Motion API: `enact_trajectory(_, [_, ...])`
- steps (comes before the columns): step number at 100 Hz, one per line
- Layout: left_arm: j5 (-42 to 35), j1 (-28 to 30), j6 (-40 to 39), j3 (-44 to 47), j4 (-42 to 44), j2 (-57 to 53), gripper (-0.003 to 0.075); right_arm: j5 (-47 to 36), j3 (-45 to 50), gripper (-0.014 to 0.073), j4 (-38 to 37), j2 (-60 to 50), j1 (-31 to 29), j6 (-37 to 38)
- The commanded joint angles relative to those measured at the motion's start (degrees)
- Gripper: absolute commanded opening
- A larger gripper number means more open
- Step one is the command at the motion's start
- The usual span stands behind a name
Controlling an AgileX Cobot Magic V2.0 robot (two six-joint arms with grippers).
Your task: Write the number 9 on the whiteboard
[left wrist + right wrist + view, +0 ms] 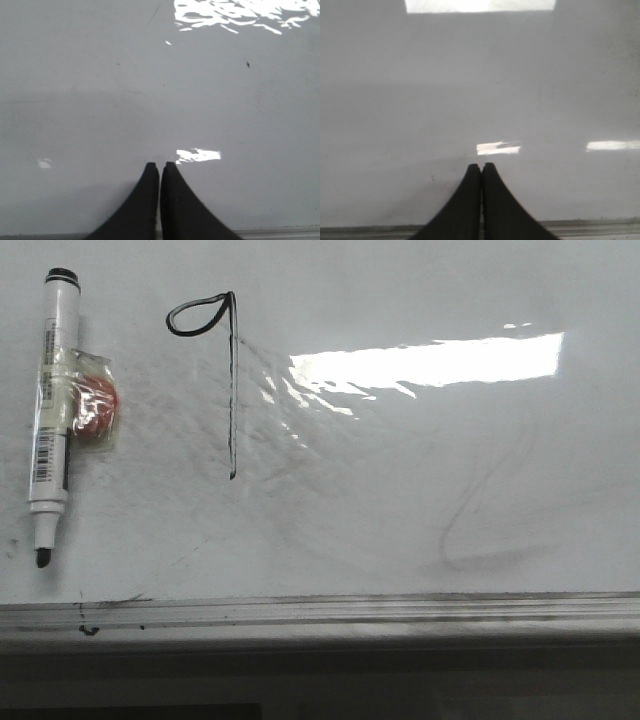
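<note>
Both claws, left (159, 170) and right (481, 170), hover closed and empty above the whiteboard (420, 520).

A white marker (50, 410) lay on the far left, its black cap end up and its dark bare tip pointing down. A barcode label ran along its barrel. Clear tape (78, 380) wrapped the barrel and bound a small round orange-red object (97, 407) against its right side; what that object was could not be told.
</note>
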Motion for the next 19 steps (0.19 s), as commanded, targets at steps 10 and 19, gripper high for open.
enact_trajectory(10, [-3.23,0.18,0.0,2.28,0.02,-1.57,-0.002,-0.92,0.63,-0.0063,-0.06,-1.29,-0.34,-0.6])
enact_trajectory(19, [-3.23,0.18,0.0,2.28,0.02,-1.57,-0.002,-0.92,0.63,-0.0063,-0.06,-1.29,-0.34,-0.6])
